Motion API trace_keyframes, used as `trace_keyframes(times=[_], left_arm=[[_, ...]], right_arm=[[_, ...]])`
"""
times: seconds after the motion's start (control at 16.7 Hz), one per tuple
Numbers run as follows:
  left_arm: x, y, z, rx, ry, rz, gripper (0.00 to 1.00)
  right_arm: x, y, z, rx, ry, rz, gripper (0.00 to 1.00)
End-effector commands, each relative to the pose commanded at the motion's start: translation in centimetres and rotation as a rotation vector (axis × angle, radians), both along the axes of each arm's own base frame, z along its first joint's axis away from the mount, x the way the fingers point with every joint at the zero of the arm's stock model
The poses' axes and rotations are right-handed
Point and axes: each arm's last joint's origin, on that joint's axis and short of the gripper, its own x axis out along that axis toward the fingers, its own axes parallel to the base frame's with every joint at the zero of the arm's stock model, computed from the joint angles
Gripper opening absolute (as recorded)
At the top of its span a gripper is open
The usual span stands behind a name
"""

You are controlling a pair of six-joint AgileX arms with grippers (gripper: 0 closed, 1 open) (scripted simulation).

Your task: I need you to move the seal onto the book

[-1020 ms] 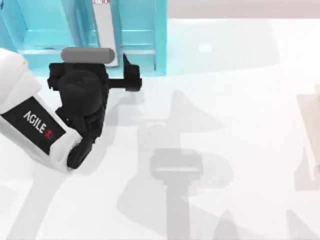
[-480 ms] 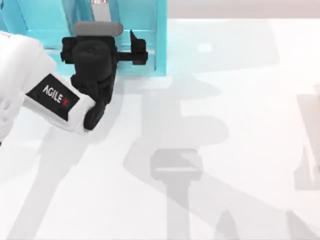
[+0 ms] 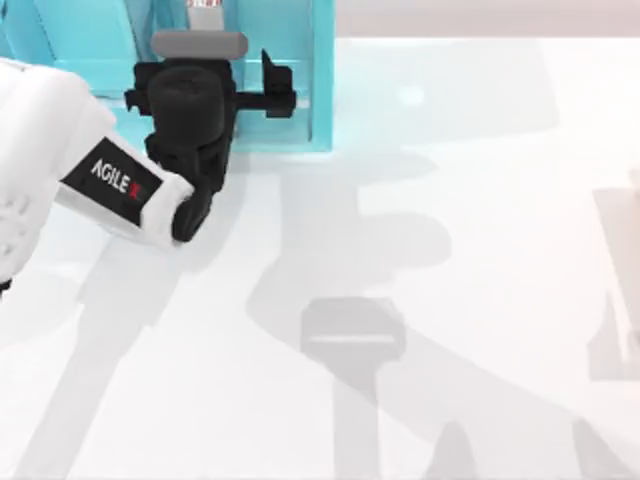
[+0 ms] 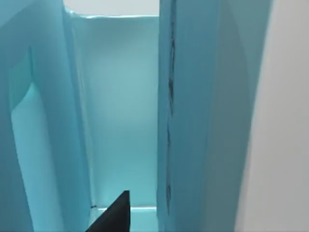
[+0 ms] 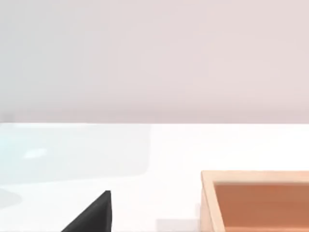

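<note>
A white thing with red marks, likely the seal or the book, shows in the shelf just beyond my left gripper. My left gripper is at the far left of the table, pushed up against the front of the light-blue shelf unit. It stands open, with one black finger out to the right by the shelf's right wall. In the left wrist view a black fingertip points into a tall blue compartment with nothing between the fingers. The right gripper is parked, and a single fingertip of it shows over the white table.
The shelf unit's upright walls close in on the left gripper on both sides. A shallow wooden box lies on the table near the right gripper. The white tabletop stretches across the middle and right, crossed by arm shadows.
My left arm has swung toward the far edge and slightly right, carrying its gripper from in front of the shelf unit up to the shelf's opening. The last half second shows only a small shift.
</note>
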Motion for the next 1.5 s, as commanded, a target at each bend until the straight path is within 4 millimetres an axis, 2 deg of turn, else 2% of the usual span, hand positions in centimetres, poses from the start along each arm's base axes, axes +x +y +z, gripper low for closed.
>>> trace_keyframes(times=[0.78,1.38,1.5], left_arm=[[0.0,0.0,0.0,0.0,0.0,0.0,0.02],[-0.13,-0.25,0.06,0.001,0.001,-0.005,0.0],[-0.84,-0.7,0.25,0.012,0.03,-0.009,0.0]], right_arm=[[0.0,0.0,0.0,0.0,0.0,0.0,1.0],[0.0,0.0,0.0,0.0,0.0,0.0,1.0],[0.0,0.0,0.0,0.0,0.0,0.0,1.0]])
